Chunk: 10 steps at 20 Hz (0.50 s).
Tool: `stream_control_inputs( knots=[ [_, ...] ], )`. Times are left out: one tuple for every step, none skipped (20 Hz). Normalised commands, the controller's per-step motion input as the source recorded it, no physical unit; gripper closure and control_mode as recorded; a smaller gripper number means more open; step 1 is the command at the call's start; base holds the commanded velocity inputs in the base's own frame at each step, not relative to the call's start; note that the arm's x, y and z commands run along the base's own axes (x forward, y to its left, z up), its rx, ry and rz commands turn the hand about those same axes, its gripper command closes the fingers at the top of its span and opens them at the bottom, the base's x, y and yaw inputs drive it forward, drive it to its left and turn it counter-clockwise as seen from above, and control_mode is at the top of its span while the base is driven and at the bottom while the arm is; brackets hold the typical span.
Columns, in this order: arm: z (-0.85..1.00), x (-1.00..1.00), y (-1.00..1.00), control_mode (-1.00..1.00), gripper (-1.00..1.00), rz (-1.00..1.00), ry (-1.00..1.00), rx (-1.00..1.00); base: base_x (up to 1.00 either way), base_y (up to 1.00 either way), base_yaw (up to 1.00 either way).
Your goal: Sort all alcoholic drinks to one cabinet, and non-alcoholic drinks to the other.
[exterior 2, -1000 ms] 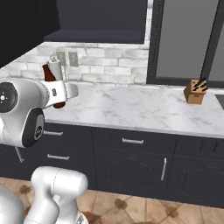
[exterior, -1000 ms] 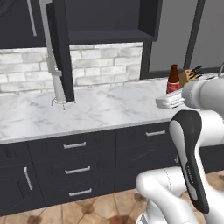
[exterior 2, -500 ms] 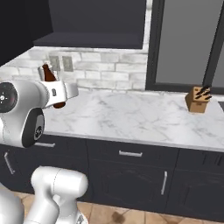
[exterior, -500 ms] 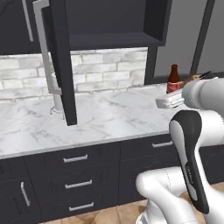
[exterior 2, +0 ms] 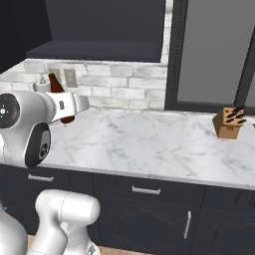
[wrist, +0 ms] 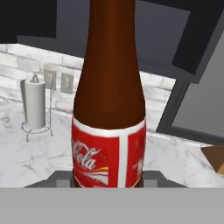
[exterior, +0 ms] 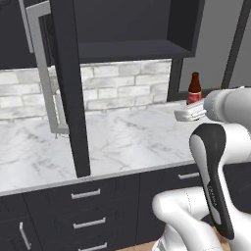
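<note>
Base rolled closer, gripper [exterior: 188,112] clamping glossy brown bottle [wrist: 109,109]

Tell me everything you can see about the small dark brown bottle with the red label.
The small dark brown bottle looks glossy, like glass, with a long slim neck widening to a round body. A red label with white script and a white stripe wraps its lower body. It stands upright, held above the white marble counter by the shut pincer, which clamps its lower part. Its cap appears dark brown too.
</note>
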Motion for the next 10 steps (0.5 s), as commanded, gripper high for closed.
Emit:
stream_control_inputs(
  knots=[
    [0.00,0.00,0.00,1.00,1.00,0.00,0.00,0.00,0.44,-0.16,0.00],
    [0.00,0.00,0.00,1.00,1.00,0.00,0.00,0.00,0.43,-0.16,0.00],
    [0.00,0.00,0.00,1.00,1.00,0.00,0.00,0.00,0.40,-0.16,0.00],
    [0.00,0.00,0.00,1.00,1.00,0.00,0.00,0.00,0.40,-0.15,0.00],
    [0.00,0.00,0.00,1.00,1.00,0.00,0.00,0.00,0.38,-0.14,0.00],
    [0.00,0.00,0.00,1.00,1.00,0.00,0.00,0.00,0.36,-0.14,0.00],
    [0.00,0.00,0.00,1.00,1.00,0.00,0.00,0.00,0.36,-0.13,0.00],
    [0.00,0.00,0.00,1.00,1.00,0.00,0.00,0.00,0.33,-0.12,0.00],
    [0.00,0.00,0.00,1.00,1.00,0.00,0.00,0.00,0.35,-0.11,0.00],
    [0.00,0.00,0.00,1.00,1.00,0.00,0.00,0.00,0.35,-0.11,0.00]
  ],
)
